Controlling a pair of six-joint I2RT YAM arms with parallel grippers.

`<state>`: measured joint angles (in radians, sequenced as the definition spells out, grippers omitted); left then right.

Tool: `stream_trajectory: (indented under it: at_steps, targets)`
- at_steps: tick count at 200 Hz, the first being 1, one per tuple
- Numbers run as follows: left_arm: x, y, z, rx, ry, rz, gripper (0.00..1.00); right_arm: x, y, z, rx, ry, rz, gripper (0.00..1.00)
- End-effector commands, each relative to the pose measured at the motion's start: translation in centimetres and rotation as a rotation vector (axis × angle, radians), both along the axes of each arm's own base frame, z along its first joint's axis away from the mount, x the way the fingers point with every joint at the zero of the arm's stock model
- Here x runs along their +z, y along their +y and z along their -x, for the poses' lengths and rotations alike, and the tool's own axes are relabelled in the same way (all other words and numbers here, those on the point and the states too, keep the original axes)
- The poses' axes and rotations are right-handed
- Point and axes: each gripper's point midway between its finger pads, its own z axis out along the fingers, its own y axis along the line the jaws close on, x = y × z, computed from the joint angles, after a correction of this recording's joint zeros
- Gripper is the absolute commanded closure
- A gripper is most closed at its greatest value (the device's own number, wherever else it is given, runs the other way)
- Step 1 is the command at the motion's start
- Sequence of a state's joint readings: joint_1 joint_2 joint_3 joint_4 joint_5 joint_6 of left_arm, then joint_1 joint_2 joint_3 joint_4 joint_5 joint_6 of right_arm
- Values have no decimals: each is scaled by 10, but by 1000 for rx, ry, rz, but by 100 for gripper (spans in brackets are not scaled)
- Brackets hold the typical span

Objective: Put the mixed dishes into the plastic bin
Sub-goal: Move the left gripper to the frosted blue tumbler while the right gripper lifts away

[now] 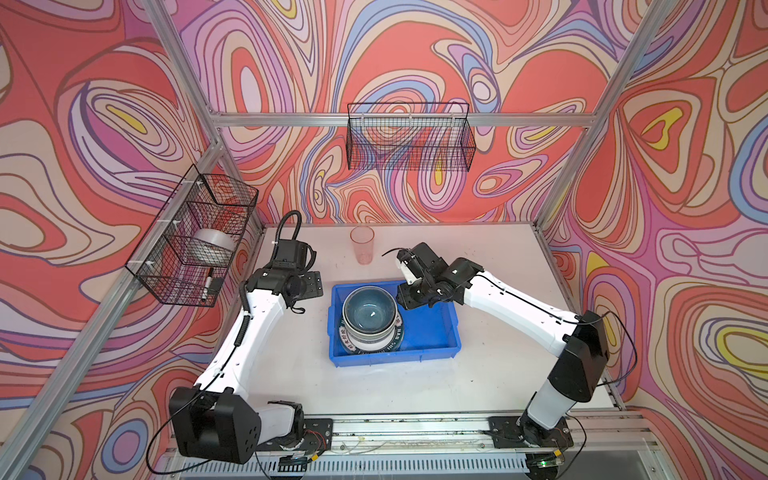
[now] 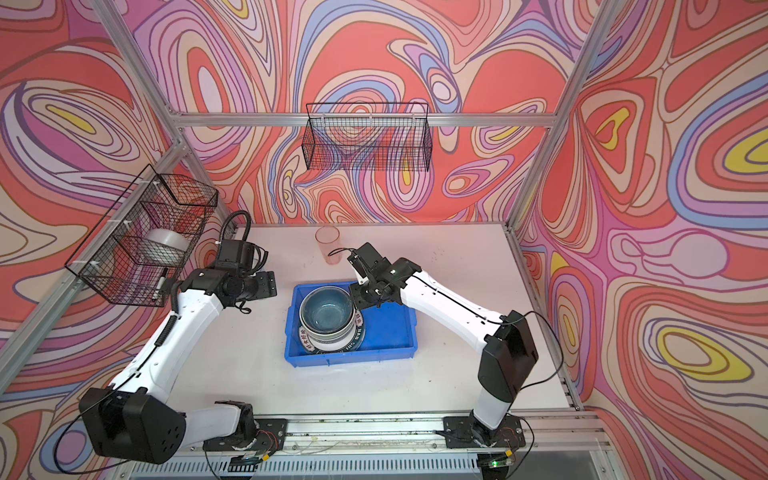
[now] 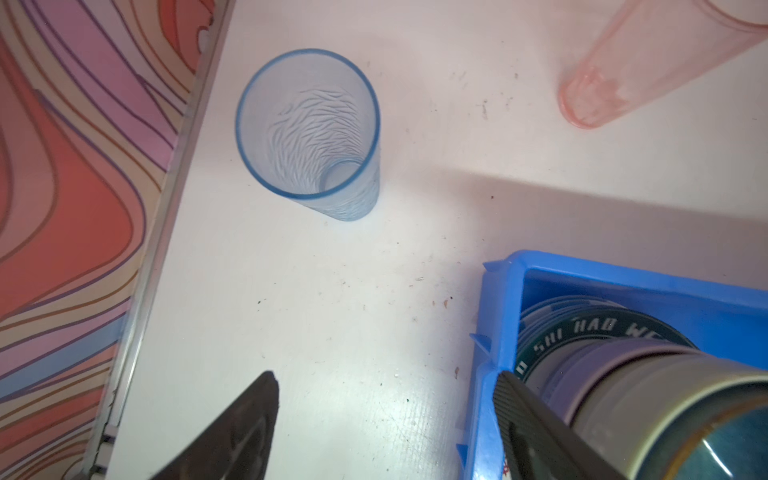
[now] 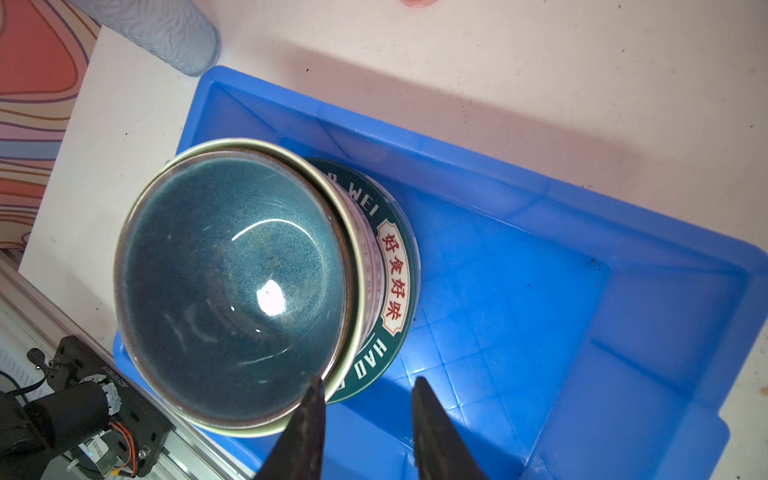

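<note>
- Standing centre frame in both top views: bright blue rectangular plastic bin [image 1: 395,355], long axis running left to right.
- Contents, at the bin's left end: white plate with lettered dark green rim [image 4: 374,365], pale green bowl [image 4: 245,430], and dark blue glazed bowl [image 1: 370,311] nested on top, mouths up.
- Outstanding: clear pink plastic tumbler [image 1: 362,245], upper centre of the white tabletop [image 1: 478,257], upright, long axis vertical, mouth up.
- Outstanding: clear blue ribbed tumbler [image 3: 309,133], likewise upright; not seen in the top views.
- Left gripper [image 3: 386,378]: fingers spread wide, empty, short of the blue tumbler.
- Right gripper [image 4: 368,384]: fingers parted, nothing between them, one tip at the bowl rims.
- Risk: that tip could snag a rim on lifting and shift the stack.
- Risk: an off-centre closing could tip the light blue tumbler over.
- Risk: a tall tumbler set upright in the bin may topple.
</note>
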<state>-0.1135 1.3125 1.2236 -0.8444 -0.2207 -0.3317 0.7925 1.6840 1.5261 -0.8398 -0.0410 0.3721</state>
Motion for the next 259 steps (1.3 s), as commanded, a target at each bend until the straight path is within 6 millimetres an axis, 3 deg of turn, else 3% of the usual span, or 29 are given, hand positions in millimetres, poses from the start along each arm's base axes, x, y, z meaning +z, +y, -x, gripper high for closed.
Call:
stream_trajectory:
  at_steps: [1, 37, 97, 129, 186, 259]
  targets:
    - [3, 24, 3, 115, 34, -111, 20, 9, -4, 2, -4, -34, -33, 63]
    - [11, 43, -10, 165, 44, -182, 26, 17, -17, 12, 0, -64, -42, 62]
    - [5, 59, -35, 148, 109, -149, 42, 12, -34, 24, -3, -75, -46, 57]
    - [-2, 67, -45, 154, 134, -168, 43, 16, -40, 30, -2, -81, -49, 57]
    - [-17, 79, -60, 145, 207, -198, 46, 40, -58, 40, -20, -137, -74, 48]
    - [-45, 93, -67, 150, 288, -188, 50, 38, -76, 50, -46, -141, -46, 42]
